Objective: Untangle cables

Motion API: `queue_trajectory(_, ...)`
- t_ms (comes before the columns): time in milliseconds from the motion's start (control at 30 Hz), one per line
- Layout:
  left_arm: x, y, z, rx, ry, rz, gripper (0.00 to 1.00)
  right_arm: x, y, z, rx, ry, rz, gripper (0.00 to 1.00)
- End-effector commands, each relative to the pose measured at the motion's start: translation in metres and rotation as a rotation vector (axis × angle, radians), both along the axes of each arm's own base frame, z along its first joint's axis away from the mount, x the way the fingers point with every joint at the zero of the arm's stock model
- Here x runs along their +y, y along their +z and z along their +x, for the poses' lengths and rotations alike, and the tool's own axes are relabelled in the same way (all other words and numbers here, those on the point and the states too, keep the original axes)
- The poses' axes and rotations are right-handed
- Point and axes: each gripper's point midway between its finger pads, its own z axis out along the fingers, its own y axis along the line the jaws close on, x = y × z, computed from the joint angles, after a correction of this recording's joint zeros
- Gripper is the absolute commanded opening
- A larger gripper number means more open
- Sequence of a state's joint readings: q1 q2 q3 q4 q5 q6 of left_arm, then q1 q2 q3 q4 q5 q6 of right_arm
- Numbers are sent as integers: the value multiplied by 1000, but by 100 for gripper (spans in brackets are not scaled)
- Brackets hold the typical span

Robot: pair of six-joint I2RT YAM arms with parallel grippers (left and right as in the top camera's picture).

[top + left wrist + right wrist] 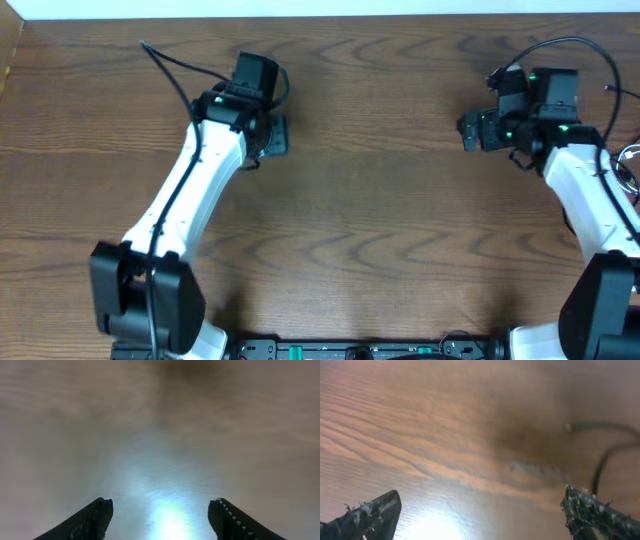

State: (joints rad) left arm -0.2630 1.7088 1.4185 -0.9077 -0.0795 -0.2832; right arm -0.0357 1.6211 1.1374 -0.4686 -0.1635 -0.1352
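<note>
Gaping at its widest, the black two-finger right claw [481,493] is hovering over bare wood and holding nothing. The matching left claw [161,504] is also standing open and empty above the table.

Thin dark cables with a small pale plug tip [595,424] are lying, blurred, just beyond one finger of the right claw. In the overhead view, thin loops are peeking in at the table's right edge beside that arm.

Judging by this, the work is sitting between grasps, with neither arm pulling a cord. The next move is calling for the right claw to swing toward the cables and pinch a single strand, away from any crossing.

The brown wood-grain tabletop [370,220] is glaring under the wrist lights. Of the room, only a pale strip is showing past the far edge.
</note>
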Motion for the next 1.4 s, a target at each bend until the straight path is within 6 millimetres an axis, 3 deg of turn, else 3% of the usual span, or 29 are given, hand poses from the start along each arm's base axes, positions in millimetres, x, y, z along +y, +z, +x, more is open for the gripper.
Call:
queue_trajectory(0,34,-16,-18,96,98,171,67,-23,-12,-16,92,-192,-73,99)
queue_trajectory(133,31,-26,-49,243,112,148,75,-1,-29,-52,269,-175,52,99)
queue_trajectory(300,24,-27,-88,414,100,97,81,-1,-42,-98,475,-269,75,99)
queue_trajectory(433,27,-24,-105,483,95,113,81,0,-45,-129,600,-284,66,99)
queue_trajectory(533,30,-21,-114,515,87,128,81,0,-44,-135,620,-284,63,99)
queue_trajectory(667,31,-15,-118,477,71,125,81,-1,-24,-130,515,-280,67,99)
queue_trajectory(767,26,-5,-120,347,45,99,81,-1,2,-127,349,-271,81,99)
queue_trajectory(933,23,25,-123,74,2,78,81,-1,32,-139,121,-225,84,99)
queue_trajectory(1133,22,94,-143,-398,-53,-24,82,-7,74,-163,-184,-226,79,99)
queue_trajectory(1167,24,102,-147,-443,-49,-40,98,-8,77,-165,-205,-231,75,99)
queue_trajectory(1367,39,145,-177,-658,-31,-138,98,-9,87,-176,-254,-233,76,99)
